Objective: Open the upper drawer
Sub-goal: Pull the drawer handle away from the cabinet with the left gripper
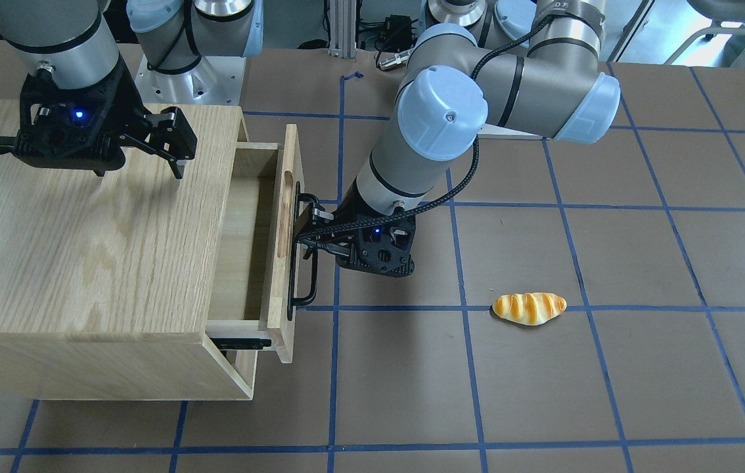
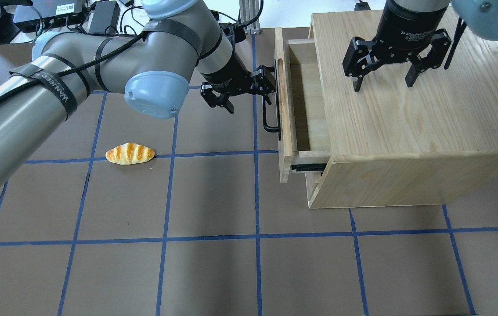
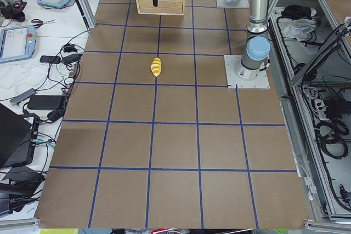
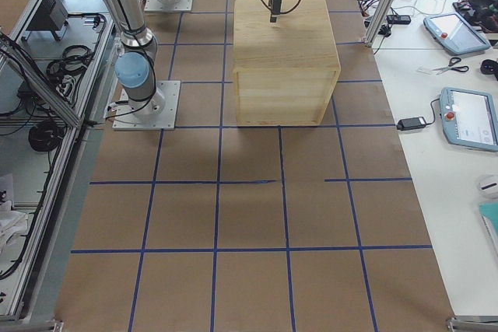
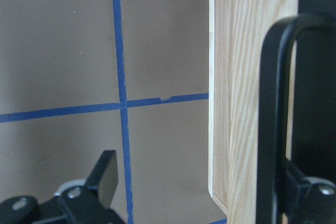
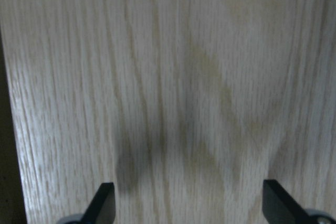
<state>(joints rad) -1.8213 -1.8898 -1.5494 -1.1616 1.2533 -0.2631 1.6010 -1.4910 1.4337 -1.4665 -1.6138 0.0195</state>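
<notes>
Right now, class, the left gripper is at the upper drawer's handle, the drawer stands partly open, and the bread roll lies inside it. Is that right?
No. The bread roll lies on the table, well apart from the cabinet, not inside the drawer; the overhead exterior view shows it. The left gripper is at the handle of the upper drawer, which stands partly open.

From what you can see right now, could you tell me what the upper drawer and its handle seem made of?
Upper drawer: light wood, matte; visible grain lines. Handle: black metal by its look, thin bent bar with slight sheen; painted or coated, can't tell.
</notes>
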